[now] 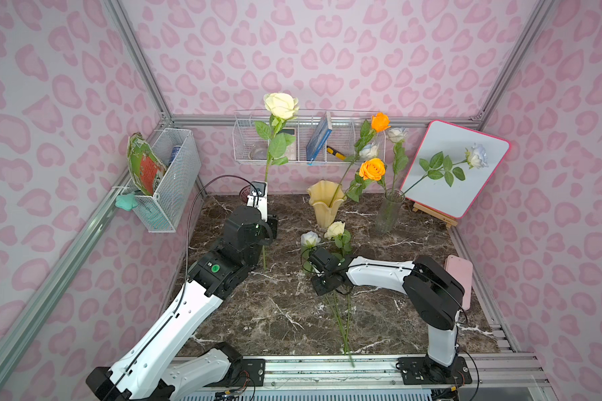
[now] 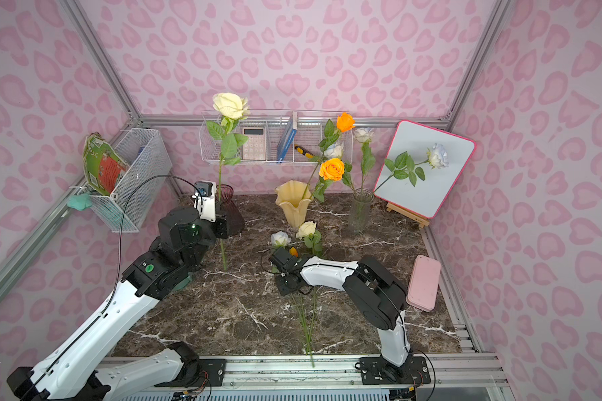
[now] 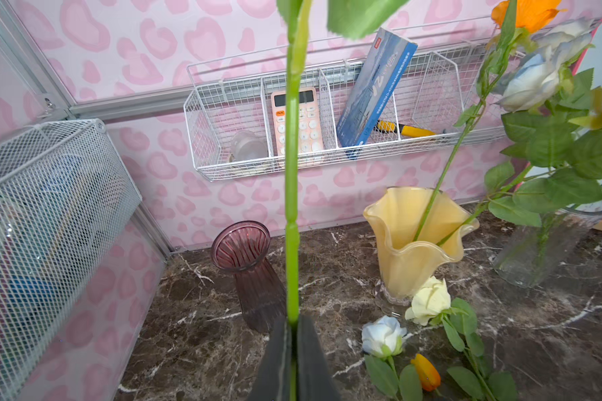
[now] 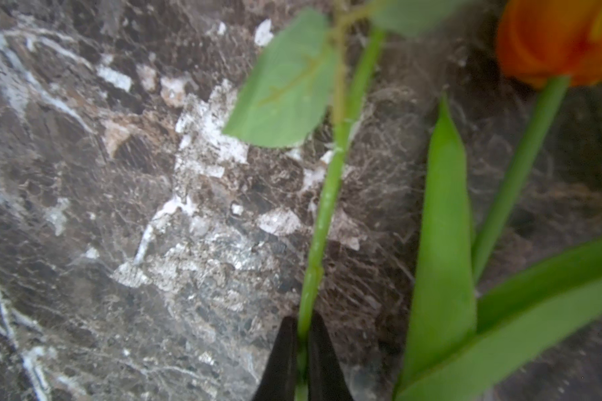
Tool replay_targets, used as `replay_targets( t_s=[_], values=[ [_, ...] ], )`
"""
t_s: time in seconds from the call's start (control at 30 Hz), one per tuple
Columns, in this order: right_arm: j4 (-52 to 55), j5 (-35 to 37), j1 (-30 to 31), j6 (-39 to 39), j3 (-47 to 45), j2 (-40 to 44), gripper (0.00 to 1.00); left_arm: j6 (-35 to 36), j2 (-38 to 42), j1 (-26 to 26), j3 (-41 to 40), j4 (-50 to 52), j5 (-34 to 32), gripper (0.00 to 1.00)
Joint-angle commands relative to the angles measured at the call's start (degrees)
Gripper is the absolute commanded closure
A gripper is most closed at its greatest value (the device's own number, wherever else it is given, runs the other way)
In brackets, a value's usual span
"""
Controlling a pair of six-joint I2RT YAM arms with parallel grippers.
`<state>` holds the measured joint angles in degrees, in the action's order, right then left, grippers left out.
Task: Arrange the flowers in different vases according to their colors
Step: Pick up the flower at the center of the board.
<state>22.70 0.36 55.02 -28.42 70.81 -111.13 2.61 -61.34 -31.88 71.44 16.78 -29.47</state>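
Note:
My left gripper (image 3: 292, 321) is shut on the stem of a cream-yellow rose (image 1: 281, 105) and holds it upright, just right of the dark purple vase (image 3: 247, 270). In the cream-yellow vase (image 1: 325, 205) stand two orange roses (image 1: 372, 169). The clear vase (image 1: 390, 211) holds bluish white roses (image 1: 397, 133). On the table lie a bluish white rose (image 1: 310, 239), a cream-yellow rose (image 1: 335, 229) and an orange tulip (image 4: 563, 41). My right gripper (image 4: 303, 321) is shut on the lying bluish white rose's stem, low on the table.
White wire baskets hang on the back wall (image 1: 310, 139) and the left wall (image 1: 167, 180). A pink-edged whiteboard (image 1: 456, 166) leans on an easel at the back right. A pink case (image 1: 461, 281) lies by the right edge.

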Motion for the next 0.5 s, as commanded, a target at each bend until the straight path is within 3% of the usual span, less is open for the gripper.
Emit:
replay_targets(
  t_s=[0.0, 0.3, 0.47],
  values=[
    [3.17, 0.85, 0.1, 0.15, 0.42, -0.42, 0.97, 4.39, -0.31, 1.88, -0.65, -9.06, 0.93, 1.0],
    [4.3, 3.53, 1.08, 2.61, 5.5, 7.75, 1.0, 10.97, -6.02, 7.43, -2.05, -25.57, 6.0, 1.0],
    [5.67, 3.32, 0.53, 3.86, 9.5, 13.93, 1.0, 13.51, -9.63, 8.04, -2.48, -35.72, 7.27, 1.0]
  ],
)
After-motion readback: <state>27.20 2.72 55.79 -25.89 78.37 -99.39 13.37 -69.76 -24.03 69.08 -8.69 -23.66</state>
